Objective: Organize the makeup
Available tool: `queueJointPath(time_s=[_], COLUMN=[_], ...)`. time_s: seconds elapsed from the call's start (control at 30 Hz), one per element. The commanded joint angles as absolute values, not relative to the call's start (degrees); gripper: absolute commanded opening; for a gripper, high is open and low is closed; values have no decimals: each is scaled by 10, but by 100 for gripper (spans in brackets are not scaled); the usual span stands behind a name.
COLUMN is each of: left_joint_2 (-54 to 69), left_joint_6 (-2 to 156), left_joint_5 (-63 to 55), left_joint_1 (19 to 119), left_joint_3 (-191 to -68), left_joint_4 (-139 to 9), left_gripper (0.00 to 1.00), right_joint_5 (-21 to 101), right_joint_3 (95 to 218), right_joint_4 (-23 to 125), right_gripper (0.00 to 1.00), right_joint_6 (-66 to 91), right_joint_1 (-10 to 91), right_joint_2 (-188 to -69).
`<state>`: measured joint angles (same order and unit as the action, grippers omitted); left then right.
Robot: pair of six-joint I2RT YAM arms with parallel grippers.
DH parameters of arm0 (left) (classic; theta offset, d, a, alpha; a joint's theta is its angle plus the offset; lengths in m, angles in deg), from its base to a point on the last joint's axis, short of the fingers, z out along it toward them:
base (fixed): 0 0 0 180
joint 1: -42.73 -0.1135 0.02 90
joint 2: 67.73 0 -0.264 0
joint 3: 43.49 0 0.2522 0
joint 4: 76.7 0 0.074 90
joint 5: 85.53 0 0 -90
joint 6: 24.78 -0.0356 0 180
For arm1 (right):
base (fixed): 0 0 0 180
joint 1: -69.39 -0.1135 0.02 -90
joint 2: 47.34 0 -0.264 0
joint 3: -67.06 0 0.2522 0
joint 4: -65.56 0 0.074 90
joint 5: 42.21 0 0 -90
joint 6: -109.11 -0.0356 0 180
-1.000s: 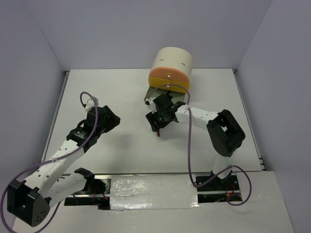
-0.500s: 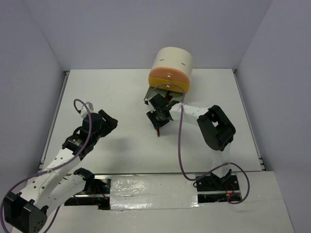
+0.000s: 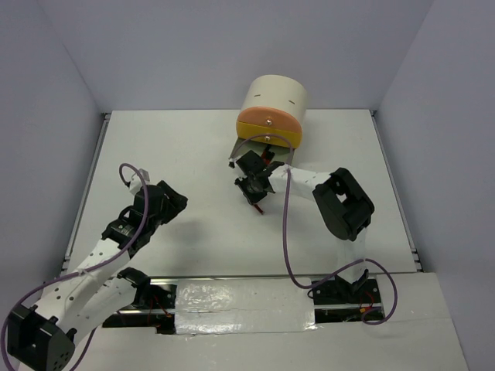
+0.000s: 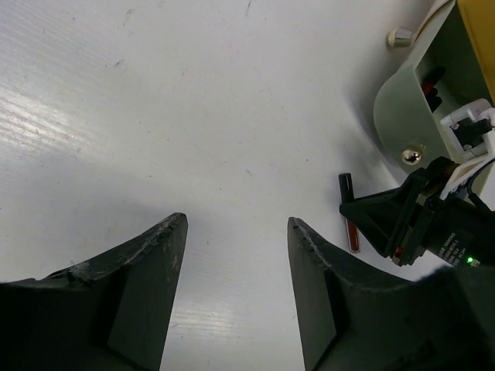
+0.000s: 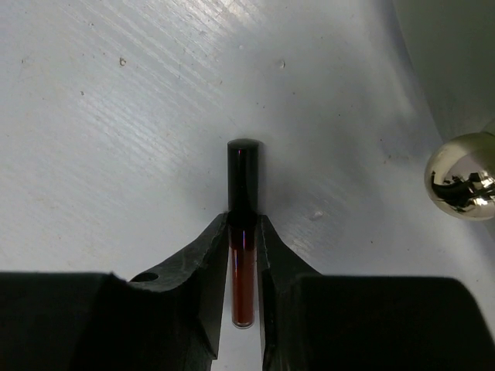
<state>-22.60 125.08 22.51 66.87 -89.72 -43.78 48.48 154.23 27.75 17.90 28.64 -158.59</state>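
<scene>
The white table [image 3: 155, 147] bears a cream cylinder [image 3: 274, 97] and, near it, a dark-red stick [image 5: 243, 232].

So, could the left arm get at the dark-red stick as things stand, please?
Probably not cleanly: the right hand is clamped on the dark-red stick, leaving only its two ends exposed. The left hand is open and stands well apart from it, with nothing else between them.

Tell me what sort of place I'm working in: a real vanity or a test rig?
Likely a lab test cell, not a home: a white table boxed in by plain walls, holding a cream drawer cylinder and a dark-red makeup stick.
</scene>
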Motion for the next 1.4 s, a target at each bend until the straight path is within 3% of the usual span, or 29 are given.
queueJointPath(time_s=[0.0, 0.53, 0.9, 1.37], left_joint_2=[-234, -233, -237, -244], left_joint_6=[1263, 1277, 1280, 1282], left_joint_5=[220, 200, 196, 196], left_joint_1=[666, 666, 666, 666], left_joint_3=[-884, -821, -813, -803], left_joint_4=[-470, -521, -522, -528], left_gripper=[67, 67, 67, 67], right_joint_5=[481, 414, 304, 306], right_joint_3=[1523, 1515, 1636, 1632], right_joint_4=[286, 344, 273, 286], right_gripper=[19, 11, 12, 21], right_joint_6=[208, 397, 523, 576], right_joint_1=[277, 296, 433, 452], right_joint_2=[-1562, -1345, -1423, -1485])
